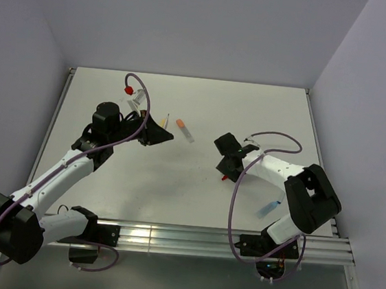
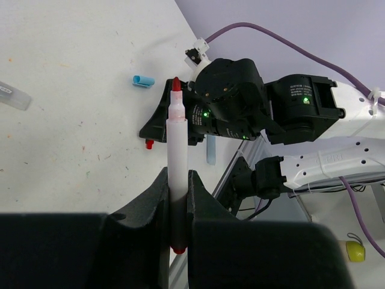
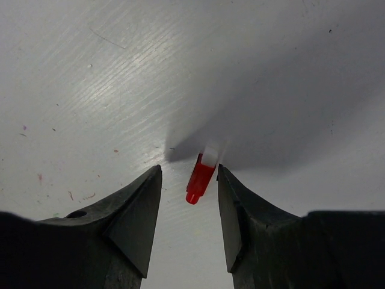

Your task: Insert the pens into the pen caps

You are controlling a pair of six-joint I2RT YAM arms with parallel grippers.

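My left gripper (image 2: 178, 198) is shut on a white pen (image 2: 177, 138) with a red tip, held off the table and pointing at the right arm. A small red pen cap (image 3: 200, 177) lies on the table between the fingers of my right gripper (image 3: 189, 174). Those jaws stand open on either side of it, the right finger closest. From above, the right gripper (image 1: 228, 166) is lowered over the red cap (image 1: 223, 177), with the left gripper (image 1: 159, 135) farther left. A light blue cap (image 2: 143, 80) lies beyond it.
An orange-capped pen (image 1: 184, 130) and a thin pale pen (image 1: 167, 119) lie near the left gripper. A light blue pen (image 1: 267, 207) rests by the right arm's base. Metal rails (image 1: 190, 237) run along the near edge of the table.
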